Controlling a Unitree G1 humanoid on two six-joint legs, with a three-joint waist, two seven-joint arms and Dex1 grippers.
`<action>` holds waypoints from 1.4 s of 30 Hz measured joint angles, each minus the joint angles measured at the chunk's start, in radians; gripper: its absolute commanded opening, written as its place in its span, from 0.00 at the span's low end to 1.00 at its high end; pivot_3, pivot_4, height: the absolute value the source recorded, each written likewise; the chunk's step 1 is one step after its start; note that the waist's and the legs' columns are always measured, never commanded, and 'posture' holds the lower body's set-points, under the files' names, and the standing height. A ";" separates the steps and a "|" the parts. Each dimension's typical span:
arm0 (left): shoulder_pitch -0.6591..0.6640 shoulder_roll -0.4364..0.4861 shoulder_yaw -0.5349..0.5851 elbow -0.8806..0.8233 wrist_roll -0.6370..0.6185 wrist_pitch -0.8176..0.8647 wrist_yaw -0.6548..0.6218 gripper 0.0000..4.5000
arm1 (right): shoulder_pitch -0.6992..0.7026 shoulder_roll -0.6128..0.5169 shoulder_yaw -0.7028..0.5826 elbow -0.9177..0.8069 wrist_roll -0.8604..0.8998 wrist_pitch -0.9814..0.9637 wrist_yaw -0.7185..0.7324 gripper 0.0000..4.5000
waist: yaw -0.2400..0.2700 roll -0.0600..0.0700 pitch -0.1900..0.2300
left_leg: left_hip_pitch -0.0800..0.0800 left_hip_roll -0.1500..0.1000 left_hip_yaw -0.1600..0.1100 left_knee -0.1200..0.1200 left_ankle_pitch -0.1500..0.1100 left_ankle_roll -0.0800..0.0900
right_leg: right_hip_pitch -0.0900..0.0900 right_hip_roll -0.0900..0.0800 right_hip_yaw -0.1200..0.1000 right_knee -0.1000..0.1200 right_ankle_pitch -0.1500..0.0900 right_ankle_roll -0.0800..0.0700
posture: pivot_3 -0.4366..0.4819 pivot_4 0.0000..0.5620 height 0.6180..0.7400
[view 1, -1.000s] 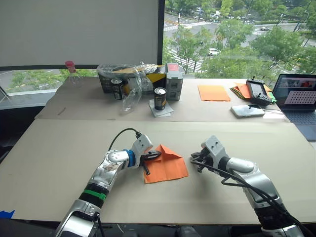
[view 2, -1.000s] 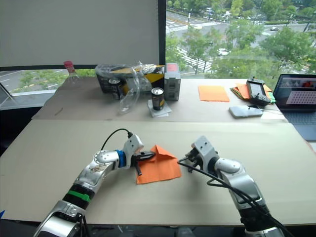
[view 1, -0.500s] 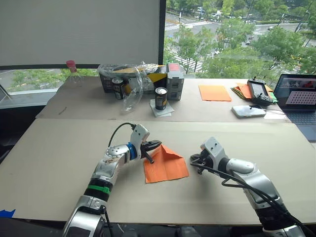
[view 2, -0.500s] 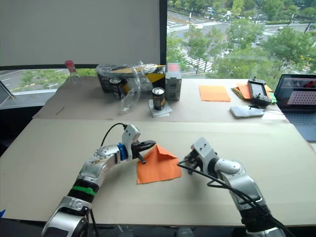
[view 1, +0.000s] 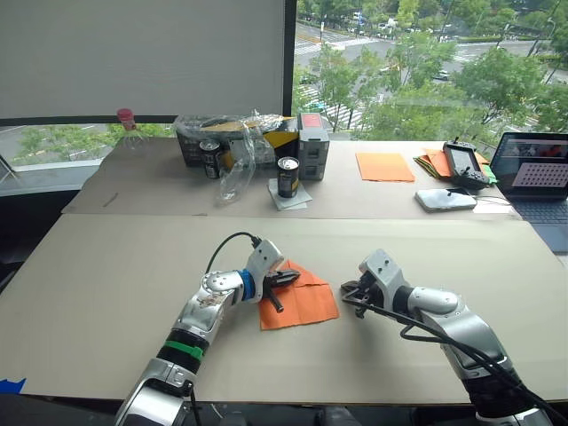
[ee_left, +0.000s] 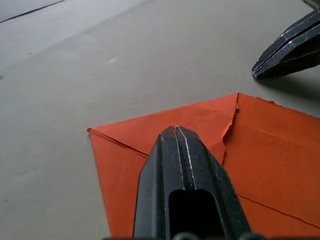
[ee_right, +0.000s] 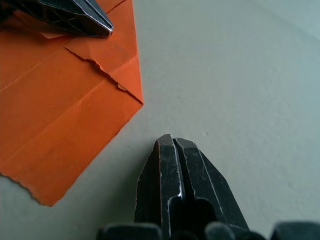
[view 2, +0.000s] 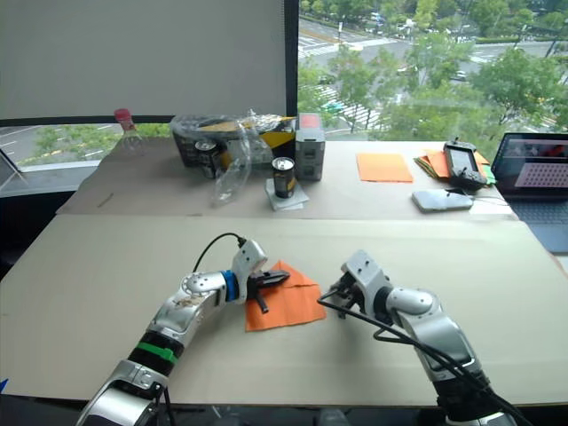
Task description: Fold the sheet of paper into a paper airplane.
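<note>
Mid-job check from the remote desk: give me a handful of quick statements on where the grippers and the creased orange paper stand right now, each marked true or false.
1. The left gripper is shut, its black fingers lying over the creased bright orange sheet of paper. True.
2. The right gripper is clamped on the sheet's edge. False: it is shut on nothing, over bare table just off the paper's right edge.
3. The sheet already has a folded flap on its far side. True.
4. The sheet is lifted clear of the table. False: it lies on the tabletop.
5. A smooth orange sheet lies on the far table, left of the black handheld controller. True.
</note>
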 measured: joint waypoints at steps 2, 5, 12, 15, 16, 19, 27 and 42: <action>0.013 0.001 0.001 -0.011 0.001 -0.008 0.003 0.01 | 0.005 0.000 0.002 -0.010 0.018 0.012 0.013 0.00 | 0.000 0.000 0.000 | 0.000 0.000 0.000 0.000 0.000 0.000 | 0.000 0.000 0.000 0.000 0.000 0.000 | 0.48 0.27 0.92; 0.018 0.001 0.000 -0.012 0.008 -0.022 0.011 0.01 | 0.014 -0.012 0.014 -0.040 0.046 0.041 0.042 0.00 | 0.000 0.000 0.000 | 0.000 0.000 0.000 0.000 0.000 0.000 | 0.000 0.000 0.000 0.000 0.000 0.000 | 0.48 0.27 0.92; 0.020 0.000 0.000 -0.011 0.008 -0.025 0.017 0.01 | 0.021 -0.042 0.021 -0.072 0.089 0.087 0.082 0.00 | 0.000 0.000 0.000 | 0.001 0.000 0.000 0.000 0.000 0.000 | 0.000 0.000 0.000 0.000 -0.002 0.004 | 0.48 0.27 0.92; 0.023 -0.003 0.000 -0.011 0.008 -0.026 0.024 0.01 | 0.021 -0.071 0.024 -0.094 0.111 0.122 0.105 0.00 | 0.000 0.000 0.000 | 0.001 0.000 0.000 0.000 0.000 0.000 | 0.000 0.000 0.000 0.000 -0.002 0.004 | 0.48 0.27 0.92; 0.023 -0.004 0.000 -0.011 0.008 -0.026 0.026 0.01 | 0.021 -0.084 0.025 -0.108 0.118 0.141 0.116 0.00 | 0.001 0.000 0.000 | 0.001 0.000 0.000 0.000 0.000 0.000 | 0.000 0.000 0.000 0.000 -0.002 0.004 | 0.48 0.27 0.92; 0.024 -0.005 0.001 -0.011 0.008 -0.028 0.031 0.01 | 0.021 -0.114 0.033 -0.175 0.166 0.204 0.144 0.00 | 0.001 0.000 0.000 | 0.001 0.000 0.000 0.000 0.000 0.000 | 0.000 0.000 0.000 0.001 -0.002 0.004 | 0.48 0.27 0.92; 0.025 -0.008 0.001 -0.011 0.008 -0.031 0.033 0.01 | 0.012 -0.186 0.093 -0.228 0.173 0.277 0.129 0.00 | 0.002 0.000 0.000 | 0.001 0.000 0.000 0.000 0.000 0.000 | 0.000 0.000 0.000 0.000 -0.003 0.005 | 0.48 0.27 0.92; 0.031 -0.012 0.002 -0.011 0.012 -0.038 0.048 0.01 | -0.098 -0.271 0.228 -0.218 0.086 0.251 0.122 0.00 | 0.003 0.000 0.000 | 0.002 0.000 0.000 0.001 0.000 0.000 | 0.002 0.000 0.000 0.000 -0.004 0.007 | 0.48 0.27 0.92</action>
